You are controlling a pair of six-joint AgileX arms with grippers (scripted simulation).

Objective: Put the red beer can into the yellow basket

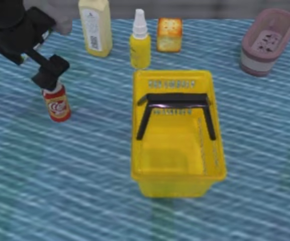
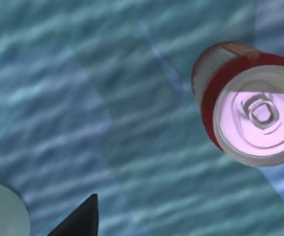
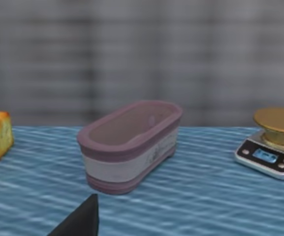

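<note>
The red beer can [image 1: 58,105] stands upright on the blue cloth at the table's left, apart from the yellow basket [image 1: 177,178] in the middle. My left gripper [image 1: 48,75] hangs open just above and behind the can's top, holding nothing. In the left wrist view the can's silver lid [image 2: 257,120] lies off to one side, and one dark fingertip [image 2: 85,216] shows, well clear of it. The basket's black handles [image 1: 175,100] are folded across its opening. My right gripper [image 3: 124,219] is out of the top view, parked and open, with one fingertip [image 3: 85,219] showing.
Along the back edge stand a yellow bottle [image 1: 95,27], a yellow spray bottle [image 1: 139,42] and a bread block [image 1: 169,35]. A pink oval basket [image 1: 268,40] sits at the back right. A kitchen scale [image 3: 269,147] shows in the right wrist view.
</note>
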